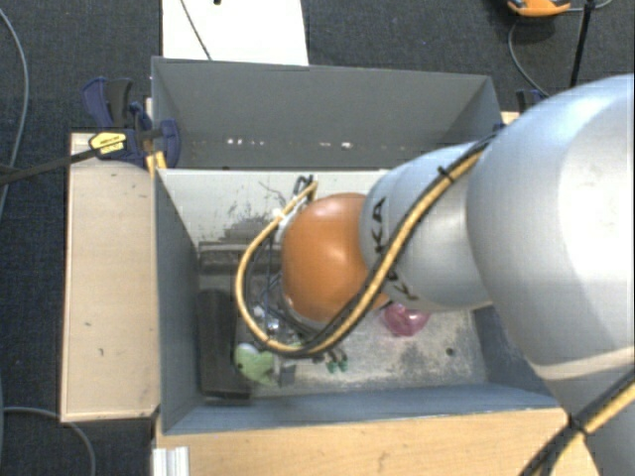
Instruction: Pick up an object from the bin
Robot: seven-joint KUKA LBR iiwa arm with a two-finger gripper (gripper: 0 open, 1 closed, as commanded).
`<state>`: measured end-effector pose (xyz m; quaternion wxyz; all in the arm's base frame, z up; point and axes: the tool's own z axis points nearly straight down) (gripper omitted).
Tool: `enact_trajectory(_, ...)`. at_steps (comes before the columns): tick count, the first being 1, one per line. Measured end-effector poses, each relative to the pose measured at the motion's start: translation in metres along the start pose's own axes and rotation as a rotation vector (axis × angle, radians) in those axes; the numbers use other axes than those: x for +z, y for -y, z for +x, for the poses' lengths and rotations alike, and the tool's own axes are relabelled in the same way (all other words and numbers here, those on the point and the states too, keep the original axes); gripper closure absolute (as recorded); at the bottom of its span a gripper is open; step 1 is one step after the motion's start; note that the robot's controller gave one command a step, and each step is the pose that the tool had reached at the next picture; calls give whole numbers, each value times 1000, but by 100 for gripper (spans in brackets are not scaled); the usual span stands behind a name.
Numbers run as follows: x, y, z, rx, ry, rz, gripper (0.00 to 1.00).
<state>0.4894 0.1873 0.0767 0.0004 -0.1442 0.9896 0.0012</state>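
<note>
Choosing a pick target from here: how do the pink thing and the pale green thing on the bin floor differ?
Place: the pink thing lies right of the arm's orange cover; the pale green thing lies front left, beside a dark block. View: the arm overhangs part of the pink thing; the pale green thing sits just below the cable loop. Both are small and rounded.

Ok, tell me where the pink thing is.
The pink thing lies on the bin floor, right of centre, partly tucked under the arm, just beside its orange cover.
</note>
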Motion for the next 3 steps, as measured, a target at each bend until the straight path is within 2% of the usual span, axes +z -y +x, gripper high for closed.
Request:
enact_trajectory(1,-120,-2,-10,36,3,-1,100)
enact_trajectory(2,-119,-2,-10,38,2,-1,100)
enact_trajectory(3,-185,-1,-3,93,5,-2,100)
